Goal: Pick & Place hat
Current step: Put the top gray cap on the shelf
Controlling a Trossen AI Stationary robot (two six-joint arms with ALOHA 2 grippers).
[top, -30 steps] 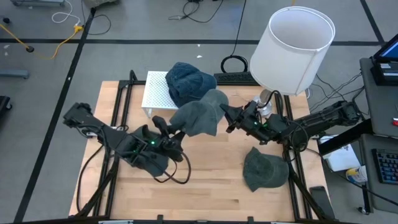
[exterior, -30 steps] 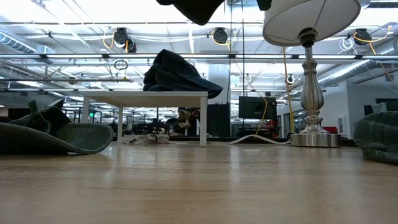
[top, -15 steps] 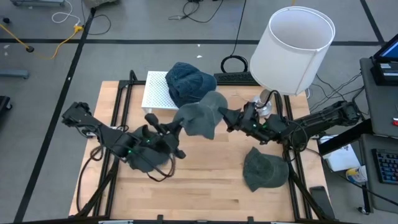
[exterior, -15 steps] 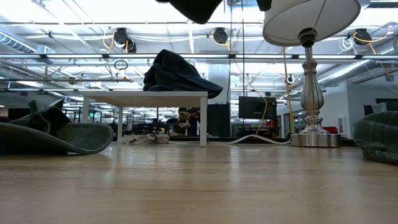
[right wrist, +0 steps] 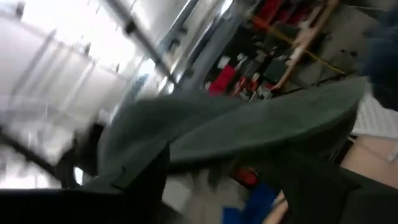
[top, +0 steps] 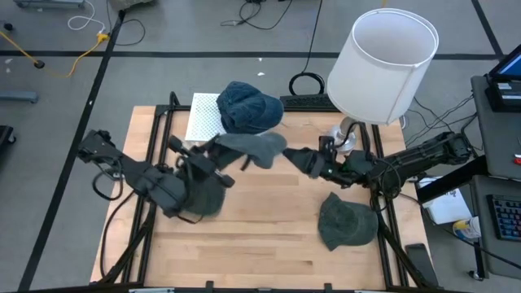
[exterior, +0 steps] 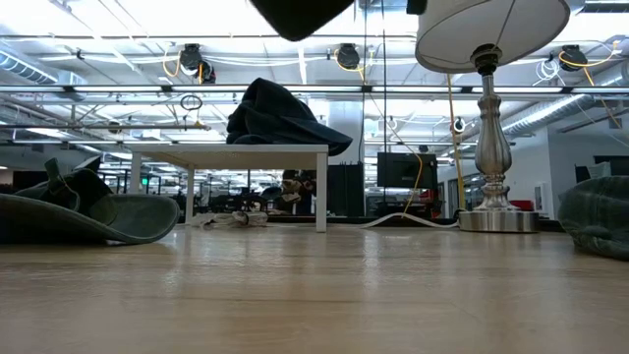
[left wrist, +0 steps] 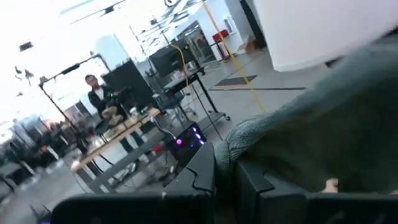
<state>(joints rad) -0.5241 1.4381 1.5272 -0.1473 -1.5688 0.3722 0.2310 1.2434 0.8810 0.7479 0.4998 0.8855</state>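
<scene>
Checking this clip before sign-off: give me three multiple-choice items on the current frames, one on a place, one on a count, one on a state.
1. Where does the blue hat sit?
A. on the white stand
B. on the floor
C. on the lamp shade

2. How many hats show in the high view?
A. one
B. two
C. four

3. What holds the grey hat that is up off the table?
A. the right gripper alone
B. the left gripper
C. nothing; it lies flat

Key:
1 A: it rests on the stand's top.
2 C: blue, the lifted grey, and two green hats on the table.
3 B: its fingers are shut on the fabric, while the right gripper stands open beside it.
</scene>
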